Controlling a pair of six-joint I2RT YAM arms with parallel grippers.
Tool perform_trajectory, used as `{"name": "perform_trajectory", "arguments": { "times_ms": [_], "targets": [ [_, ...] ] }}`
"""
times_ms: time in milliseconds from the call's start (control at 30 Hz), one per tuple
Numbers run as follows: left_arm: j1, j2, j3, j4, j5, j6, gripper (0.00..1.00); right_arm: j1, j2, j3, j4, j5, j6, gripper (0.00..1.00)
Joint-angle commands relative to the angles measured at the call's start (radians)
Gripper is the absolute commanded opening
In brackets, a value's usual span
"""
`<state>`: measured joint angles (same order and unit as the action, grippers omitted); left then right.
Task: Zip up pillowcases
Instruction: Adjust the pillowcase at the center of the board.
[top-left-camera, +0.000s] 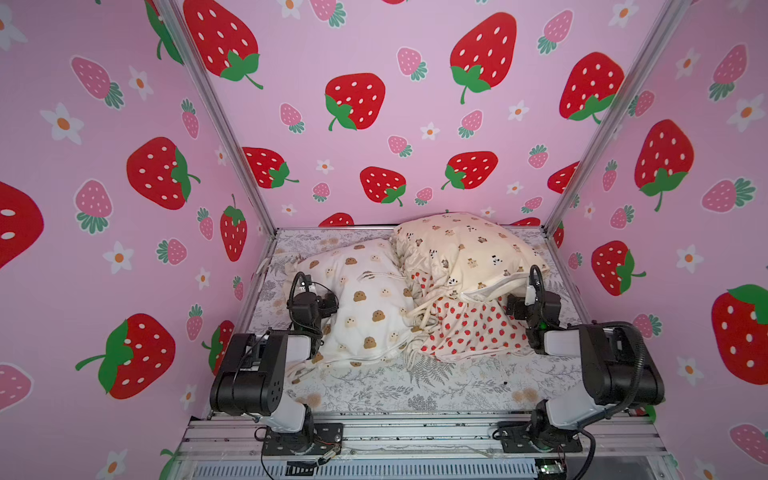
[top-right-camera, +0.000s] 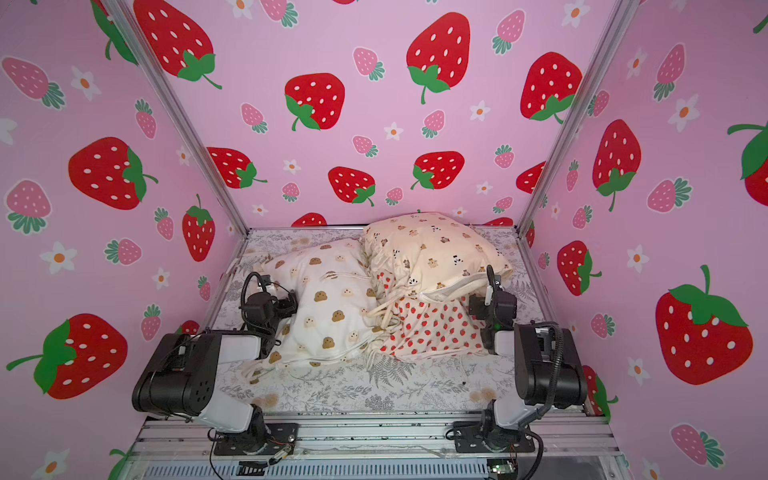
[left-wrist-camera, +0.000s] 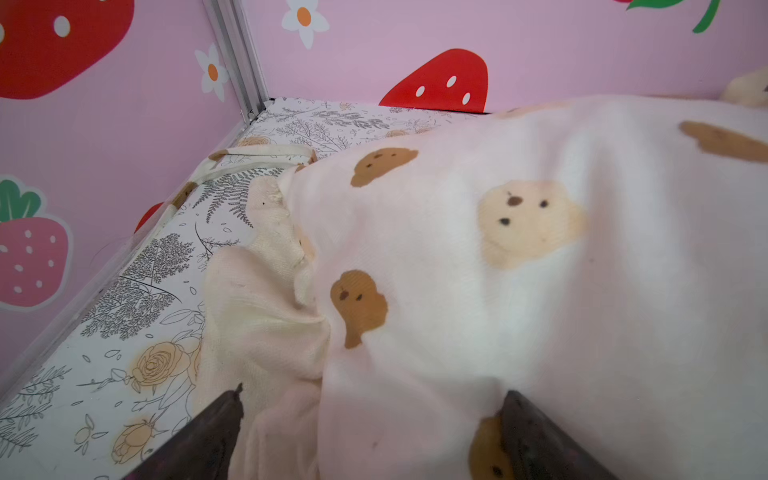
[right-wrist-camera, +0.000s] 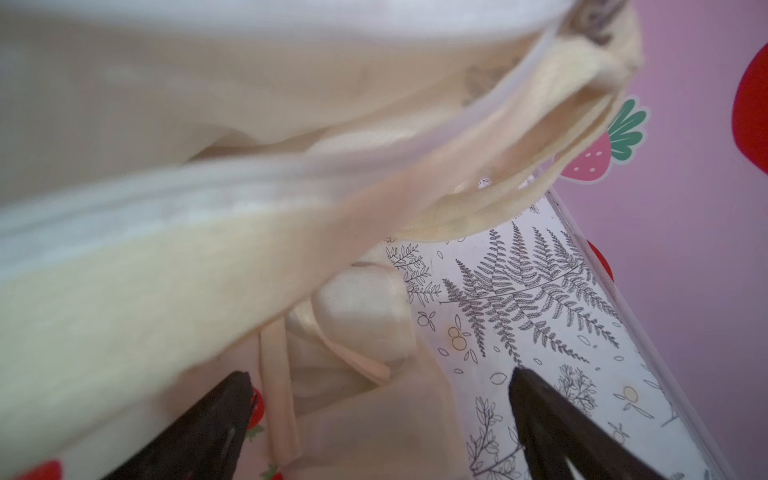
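The left hand (left-wrist-camera: 374, 401) is seen spread wide at the left edge of the puffy white bear-face pillow (top-left-camera: 365, 307), whose soft woven cloth and limp cream flap lie between its dark fingers (left-wrist-camera: 208, 436). The right hand (right-wrist-camera: 380, 374) is likewise held spread, set under the overhanging edge of the cream bears-and-pandas pillow (top-left-camera: 465, 249), which is stacked on the strawberry pillow (top-left-camera: 469, 328). All three are laid on the fern-printed sheet (top-left-camera: 415, 390) covering the table.
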<state>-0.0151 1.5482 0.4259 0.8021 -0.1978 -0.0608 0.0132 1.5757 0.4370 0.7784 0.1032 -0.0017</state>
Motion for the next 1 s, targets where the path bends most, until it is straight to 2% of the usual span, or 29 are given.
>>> {"name": "perform_trajectory", "arguments": {
  "times_ms": [0, 967],
  "targets": [
    [-0.002, -0.002, 0.019, -0.015, 0.015, 0.004, 0.99, 0.005, -0.003, 0.017, 0.016, 0.000, -0.017, 1.00],
    [-0.002, -0.010, 0.018, -0.019, 0.031, 0.011, 0.99, 0.004, -0.007, 0.011, 0.024, 0.000, -0.016, 1.00]
  ]
}}
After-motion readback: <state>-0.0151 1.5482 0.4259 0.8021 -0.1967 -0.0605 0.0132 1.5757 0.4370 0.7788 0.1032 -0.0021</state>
